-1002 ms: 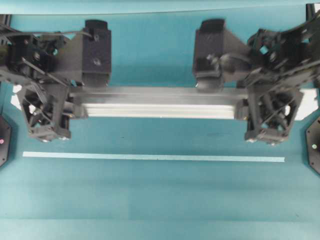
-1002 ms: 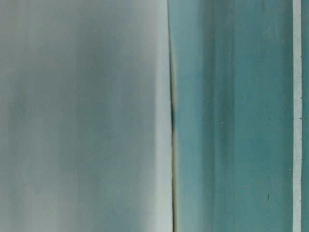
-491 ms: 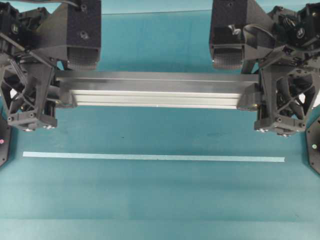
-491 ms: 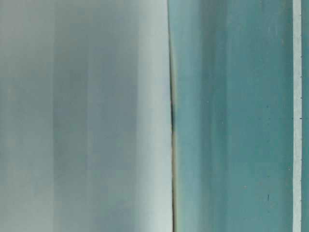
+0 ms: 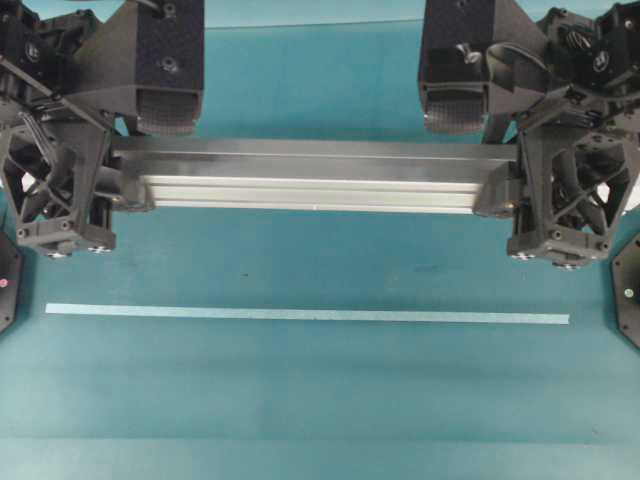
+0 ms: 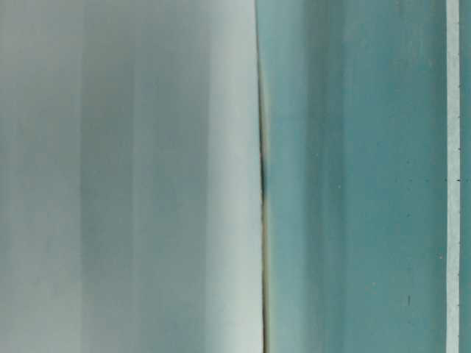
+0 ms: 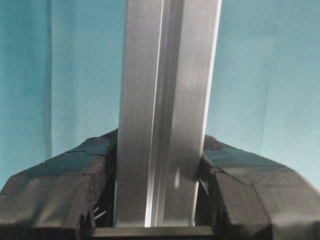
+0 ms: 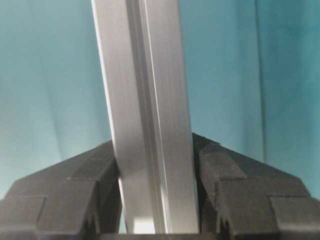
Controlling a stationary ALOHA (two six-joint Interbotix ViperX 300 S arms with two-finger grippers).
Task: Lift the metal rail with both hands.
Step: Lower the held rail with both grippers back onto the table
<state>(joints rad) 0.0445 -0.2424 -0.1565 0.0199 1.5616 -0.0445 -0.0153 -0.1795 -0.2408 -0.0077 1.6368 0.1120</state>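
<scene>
The metal rail (image 5: 315, 180), a long silver grooved bar, hangs level above the teal table, held at both ends. My left gripper (image 5: 122, 185) is shut on its left end and my right gripper (image 5: 505, 190) is shut on its right end. In the left wrist view the rail (image 7: 167, 75) runs up the middle, with my left gripper (image 7: 159, 167) clamped on it, black fingers (image 7: 235, 180) pressed to both sides. The right wrist view shows the same: the rail (image 8: 142, 75) is pinched in my right gripper (image 8: 156, 162). The table-level view shows neither gripper.
A thin pale-blue tape strip (image 5: 305, 315) lies on the teal table (image 5: 320, 400) in front of the rail, parallel to it. Black round bases sit at the left edge (image 5: 5, 280) and the right edge (image 5: 628, 290). A blurred pale surface (image 6: 125, 176) fills the table-level view's left half.
Both grippers have risen with the rail, which looks larger and wider than a second ago. Over the last half second it has hardly moved.
</scene>
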